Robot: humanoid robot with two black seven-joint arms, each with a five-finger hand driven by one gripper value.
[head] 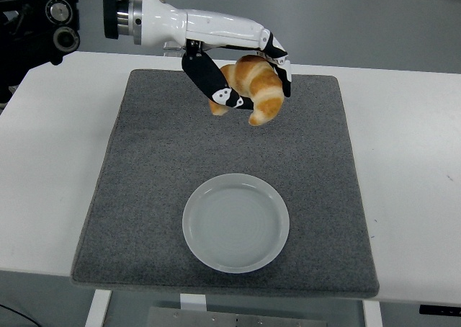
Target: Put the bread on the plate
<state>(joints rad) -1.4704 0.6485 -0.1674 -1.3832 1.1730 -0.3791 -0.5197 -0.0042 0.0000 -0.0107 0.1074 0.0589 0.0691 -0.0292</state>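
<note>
My left white-and-black hand (238, 68) hides part of the golden crescent-shaped bread (253, 89), fingers clamped round it, above the grey mat (144, 190); round translucent white plate (235, 222) empty.

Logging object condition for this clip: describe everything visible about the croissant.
The croissant is a golden-brown, crescent-shaped pastry with paler ridged bands across its glossy crust, and it looks intact. It is held in the air by the left hand, whose white and black fingers wrap over its top and front, with its lower tip pointing down. It hangs over the far part of the grey mat, touching neither the mat nor the empty white plate nearer the camera.
</note>
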